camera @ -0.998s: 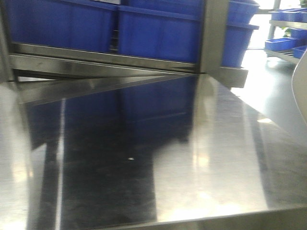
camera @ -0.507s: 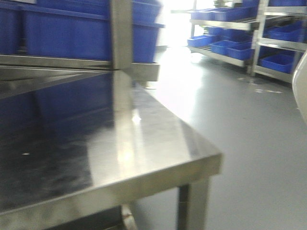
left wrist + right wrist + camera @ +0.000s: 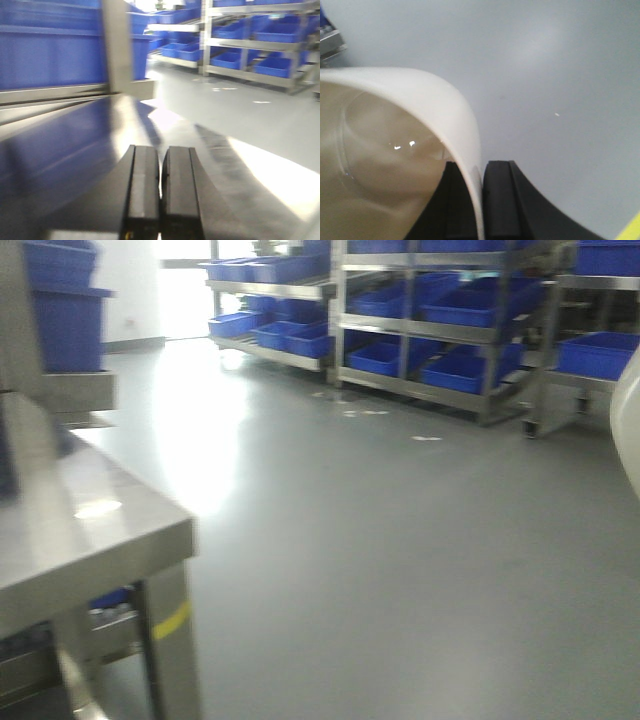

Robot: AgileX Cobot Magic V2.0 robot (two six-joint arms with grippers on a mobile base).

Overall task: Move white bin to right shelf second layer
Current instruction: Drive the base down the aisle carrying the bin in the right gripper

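1. Front view: I see the corner of the steel counter [image 3: 90, 530] at lower left, with a yellow band [image 3: 172, 620] on its leg. Grey floor [image 3: 380, 570] fills the middle. Steel racks [image 3: 340, 320] loaded with blue crates [image 3: 455, 370] stand along the far side. A curved sliver of the white bin [image 3: 630, 430] shows at the right edge, well apart from those racks. The picture is blurred, and I cannot tell which rack level has rollers.

2. Left wrist view: the left claw [image 3: 161, 155] has its two black fingers [image 3: 145, 190] pressed together with nothing between them. It hangs above the mirror-like counter top, which reflects the blue crates stacked behind it.

3. Right wrist view: the right claw [image 3: 481, 167] is clamped on the white bin's wall, with one finger [image 3: 455, 200] inside the tub and the other [image 3: 502, 200] outside. The glossy cream interior and its rounded base fill the left half. Mostly bare grey floor lies beyond the rim, with a bit of steel and blue at the top left.
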